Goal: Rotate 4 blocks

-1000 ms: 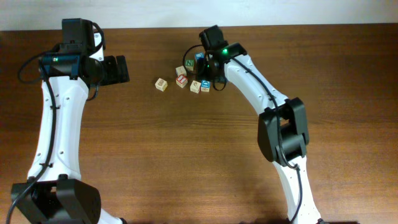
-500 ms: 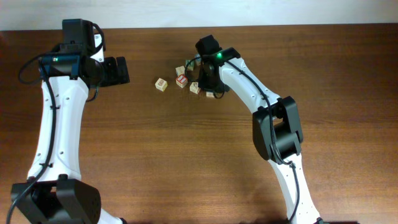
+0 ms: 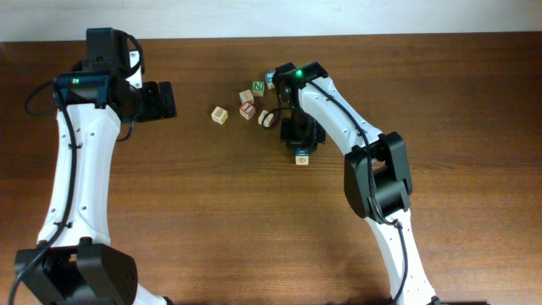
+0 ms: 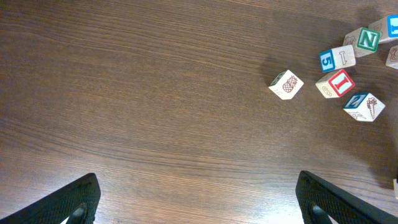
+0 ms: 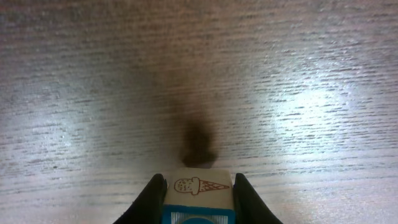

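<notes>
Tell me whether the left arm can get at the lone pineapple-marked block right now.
Probably yes. The left gripper is open and holds nothing. Only bare table lies between it and the pineapple block, which stands apart from the red-bordered block.

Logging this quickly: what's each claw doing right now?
Left claw: open, holding nothing.
Right claw: closed on a wooden block with an ice cream cone drawing.
</notes>
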